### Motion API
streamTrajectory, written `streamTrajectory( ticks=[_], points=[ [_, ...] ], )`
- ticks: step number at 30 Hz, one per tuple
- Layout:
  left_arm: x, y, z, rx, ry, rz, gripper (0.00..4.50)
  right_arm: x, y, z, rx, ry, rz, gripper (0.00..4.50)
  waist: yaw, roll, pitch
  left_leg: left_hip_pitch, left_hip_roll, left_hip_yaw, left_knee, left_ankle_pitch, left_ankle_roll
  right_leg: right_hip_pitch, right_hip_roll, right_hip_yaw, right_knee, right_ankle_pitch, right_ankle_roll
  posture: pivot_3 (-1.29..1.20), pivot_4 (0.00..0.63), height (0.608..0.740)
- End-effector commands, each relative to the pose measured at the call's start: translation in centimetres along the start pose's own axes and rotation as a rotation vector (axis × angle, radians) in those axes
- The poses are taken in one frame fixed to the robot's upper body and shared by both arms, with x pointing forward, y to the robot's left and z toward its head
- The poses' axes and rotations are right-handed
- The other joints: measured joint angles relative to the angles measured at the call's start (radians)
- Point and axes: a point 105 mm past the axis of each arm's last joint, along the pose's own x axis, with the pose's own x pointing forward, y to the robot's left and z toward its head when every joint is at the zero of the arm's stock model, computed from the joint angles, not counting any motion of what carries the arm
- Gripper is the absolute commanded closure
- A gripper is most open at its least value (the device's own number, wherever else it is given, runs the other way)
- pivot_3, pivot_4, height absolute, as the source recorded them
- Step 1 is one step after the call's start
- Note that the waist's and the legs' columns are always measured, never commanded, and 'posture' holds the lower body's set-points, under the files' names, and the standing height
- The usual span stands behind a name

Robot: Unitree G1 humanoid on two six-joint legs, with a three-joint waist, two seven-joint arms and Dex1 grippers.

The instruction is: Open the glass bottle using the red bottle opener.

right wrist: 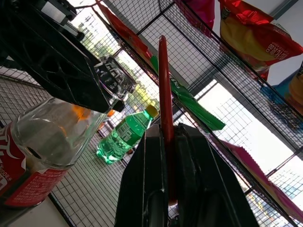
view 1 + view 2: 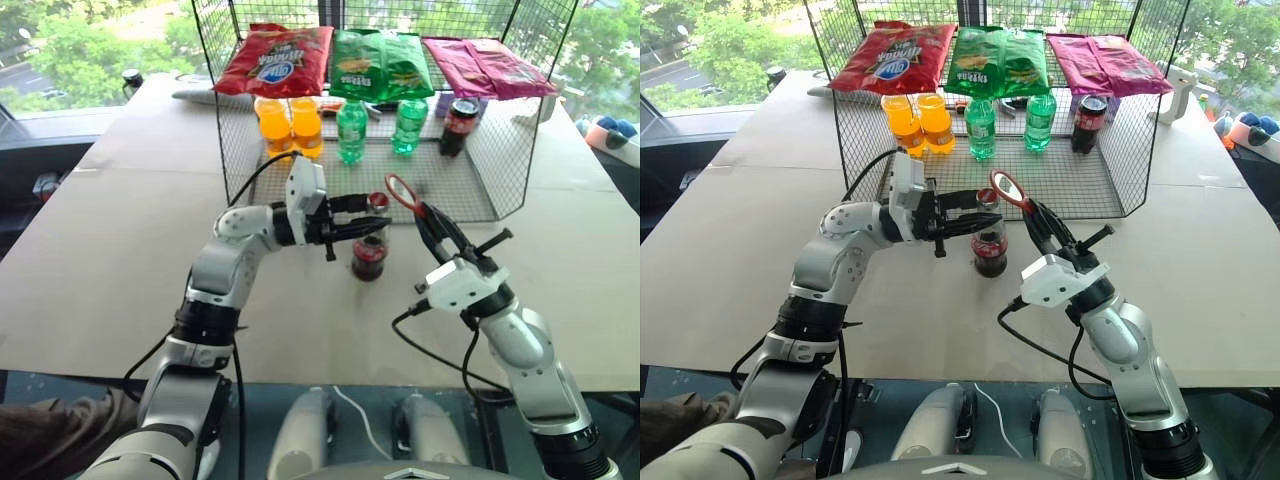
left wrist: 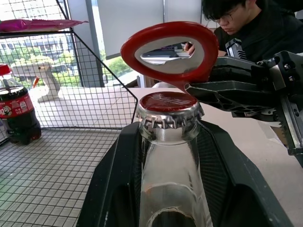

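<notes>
Head views: your small clear glass cola bottle stands upright on the tan surface, neck clasped by the left gripper, label partly hidden.

Left wrist view: the flat red keyhole-shaped bottle opener hovers ring-first above the metal crown cap.

Right wrist view: right gripper clenched on the opener's handle, ring pointing up and away.

Silver arms, black cables, black gripper fingers

— What does the room look like?
— A wide table with a pale beige top takes up most of it. At its far edge stands a black wire rack.

— And behind that?
— Big windows at the far side, with green trees outside and bright daylight coming in.

— Anyone around?
— A person in dark clothes sits nearby, head bent down.
</notes>
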Motion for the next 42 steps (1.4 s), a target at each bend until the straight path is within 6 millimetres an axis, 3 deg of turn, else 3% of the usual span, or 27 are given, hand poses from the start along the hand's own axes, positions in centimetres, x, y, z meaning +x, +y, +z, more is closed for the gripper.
streamTrajectory(
  ticks=[1, 2, 5, 12, 15, 17, 19, 27, 42],
  points=[
    [-0.2, -0.2, -0.3, 0.004, 0.032, -0.007, 3.34, 0.1, -0.5, 1.1, -0.016, -0.052, -0.017, 4.50, 0.000, 0.000, 0.000, 0.000, 0.000, 0.000, 0.000, 0.000, 0.000, 0.000, 0.000, 0.000, 0.000, 0.000, 0.000, 0.00, 0.150, 0.740],
    [-0.2, -0.2, -0.3, 0.004, 0.032, -0.007, 2.33, 0.1, -0.4, 1.1, -0.018, -0.054, -0.012, 4.50, 0.000, 0.000, 0.000, 0.000, 0.000, 0.000, 0.000, 0.000, 0.000, 0.000, 0.000, 0.000, 0.000, 0.000, 0.000, 0.00, 0.150, 0.740],
    [-0.3, -0.2, -0.4, 0.003, 0.036, -0.006, 1.05, 0.0, -0.3, 1.1, -0.018, -0.056, -0.007, 4.50, -0.001, 0.000, 0.000, 0.000, 0.000, 0.000, 0.000, 0.000, 0.000, 0.000, 0.000, 0.000, 0.000, 0.000, 0.000, 0.00, 0.150, 0.740],
    [-0.4, -0.1, -0.6, 0.005, 0.042, 0.001, 1.05, 0.1, -0.3, 1.0, -0.013, -0.052, -0.016, 4.50, 0.000, 0.000, 0.000, -0.001, 0.000, 0.000, 0.000, 0.000, 0.000, 0.000, 0.000, 0.000, 0.000, 0.000, 0.000, 0.00, 0.150, 0.740],
    [-0.4, -0.1, -0.6, 0.006, 0.043, -0.001, 1.76, 0.0, -0.4, 0.9, -0.015, -0.051, -0.016, 4.50, 0.000, 0.000, 0.000, -0.001, 0.000, 0.000, 0.000, 0.000, 0.000, 0.000, 0.000, 0.000, 0.000, 0.000, 0.000, 0.00, 0.150, 0.740],
    [-0.4, -0.1, -0.6, 0.007, 0.044, -0.004, 2.74, 0.0, -0.4, 0.9, -0.016, -0.050, -0.015, 4.50, 0.001, 0.000, 0.000, -0.001, 0.000, 0.000, 0.000, 0.000, 0.000, 0.000, 0.000, 0.000, 0.000, 0.000, 0.000, 0.00, 0.150, 0.740],
    [-0.3, -0.2, -0.6, 0.010, 0.046, -0.007, 3.08, 0.0, -0.3, 0.9, -0.017, -0.051, -0.015, 4.50, 0.001, 0.000, 0.000, 0.000, 0.000, 0.000, 0.000, 0.000, 0.000, 0.000, 0.000, 0.000, 0.000, 0.000, 0.000, 0.00, 0.150, 0.740],
    [-0.5, -0.1, -0.6, 0.016, 0.044, -0.007, 3.08, 0.1, 0.2, 0.7, -0.005, -0.051, -0.009, 4.50, 0.001, 0.000, 0.000, 0.000, 0.000, 0.000, 0.000, 0.000, 0.000, 0.000, 0.000, 0.000, 0.000, 0.000, 0.000, 0.00, 0.150, 0.740],
    [-0.8, 0.3, -0.1, 0.017, 0.051, 0.003, 3.08, 1.8, 3.2, -0.1, 0.016, -0.100, -0.037, 4.50, -0.002, 0.000, 0.000, 0.000, 0.000, 0.000, 0.000, 0.000, 0.000, 0.000, 0.000, 0.000, 0.000, 0.000, 0.000, 0.00, 0.150, 0.740]
  ],
)
